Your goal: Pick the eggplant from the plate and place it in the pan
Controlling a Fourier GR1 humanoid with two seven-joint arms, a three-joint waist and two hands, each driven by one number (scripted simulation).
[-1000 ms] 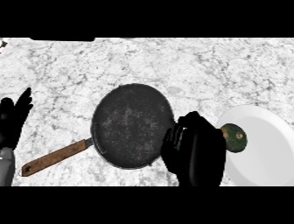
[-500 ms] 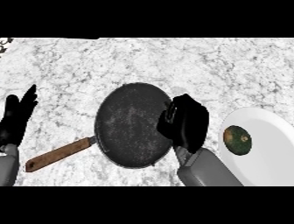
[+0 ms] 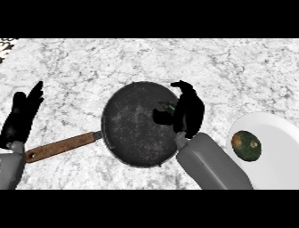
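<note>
Our right hand (image 3: 188, 113) hangs over the pan (image 3: 139, 124), fingers curled round something small and greenish, presumably the eggplant (image 3: 167, 107); it looks light, smooth, slippery, best held mid-body. Another green item (image 3: 246, 145) sits on the plate (image 3: 283, 164). Left hand (image 3: 22, 116) rests open

Landmark: pan (image 3: 135, 127), near the middle of the counter (image 3: 244, 71). Pan handle (image 3: 60, 148): runs from the pan's near-left rim toward the left. Left hand (image 3: 22, 116): left of the pan, well apart from its rim, behind the handle's outer end, fingers up. Right hand (image 3: 187, 111): over the pan's right rim, a small item (image 3: 167, 107) at its fingers above the pan's right part. Right forearm (image 3: 211, 164): at the pan's near-right side. Plate (image 3: 290, 156): right of the pan, apart from it, beyond the forearm. Rounded object (image 3: 246, 145): on the plate's left part, the side nearest the pan.
</note>
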